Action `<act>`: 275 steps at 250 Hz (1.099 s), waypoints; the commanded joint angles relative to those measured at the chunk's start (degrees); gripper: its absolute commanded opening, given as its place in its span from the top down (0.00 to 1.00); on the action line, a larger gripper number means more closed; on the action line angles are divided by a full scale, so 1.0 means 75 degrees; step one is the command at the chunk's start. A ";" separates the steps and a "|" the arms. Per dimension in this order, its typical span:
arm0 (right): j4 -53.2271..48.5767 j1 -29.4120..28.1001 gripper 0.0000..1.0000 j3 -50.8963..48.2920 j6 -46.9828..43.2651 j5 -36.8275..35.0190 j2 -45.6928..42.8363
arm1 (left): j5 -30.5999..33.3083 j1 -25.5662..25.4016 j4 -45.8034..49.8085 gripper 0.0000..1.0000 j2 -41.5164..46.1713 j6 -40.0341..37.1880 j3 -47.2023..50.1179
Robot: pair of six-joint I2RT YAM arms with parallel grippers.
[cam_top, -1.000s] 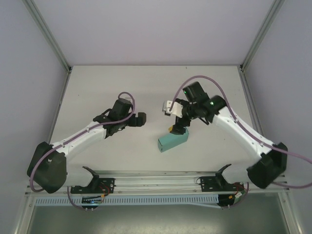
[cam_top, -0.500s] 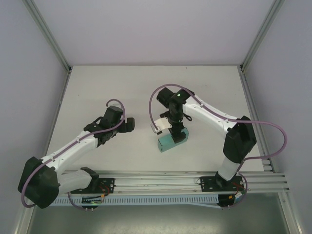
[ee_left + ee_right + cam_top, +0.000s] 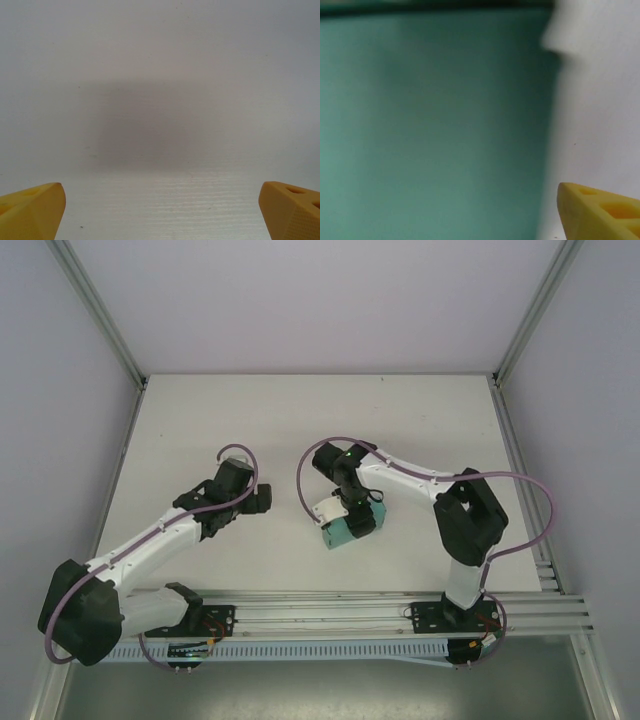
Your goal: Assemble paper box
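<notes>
The paper box [image 3: 338, 536] is a small teal-green closed box lying on the white table [image 3: 200, 420] near the front middle. My right gripper [image 3: 354, 517] points down on top of it and hides its middle. In the right wrist view the box [image 3: 435, 125] fills the left and centre, and one yellow finger [image 3: 600, 212] stands just off its right edge with a thin strip of table between them. The other finger is hidden. My left gripper [image 3: 263, 499] hovers to the left of the box, open over bare table, with both yellow fingertips [image 3: 35, 210] wide apart.
Aluminium frame posts [image 3: 100, 315] and grey side walls bound the table on the left and right. The rail [image 3: 330, 610] carrying both arm bases runs along the near edge. The right arm's elbow [image 3: 470, 515] sits folded to the right of the box.
My right arm has folded in, bringing its gripper from the box's far end down onto the box. The left gripper has drawn back slightly to the left.
</notes>
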State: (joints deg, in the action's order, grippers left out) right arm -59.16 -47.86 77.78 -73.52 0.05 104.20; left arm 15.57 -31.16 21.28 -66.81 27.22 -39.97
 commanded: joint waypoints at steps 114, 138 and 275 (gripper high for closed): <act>0.2128 0.0094 0.63 -0.0191 0.0638 -0.2060 -0.0413 | 0.0582 0.0046 0.0276 0.02 0.0914 -0.0073 -0.0097; 0.3623 0.0214 0.62 -0.0411 0.0837 -0.3056 -0.0499 | 0.0569 0.0041 0.0263 0.01 0.0939 0.0029 -0.0120; 0.7031 0.0242 0.57 -0.0489 0.2325 -0.5081 0.1076 | 0.0437 0.0041 0.0203 0.01 0.1460 0.0150 -0.0017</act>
State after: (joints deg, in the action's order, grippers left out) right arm -8.86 -45.06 75.11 -60.55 -37.06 111.72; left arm 18.70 -31.16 23.05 -57.14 28.18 -39.97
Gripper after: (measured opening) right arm 0.427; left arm 0.986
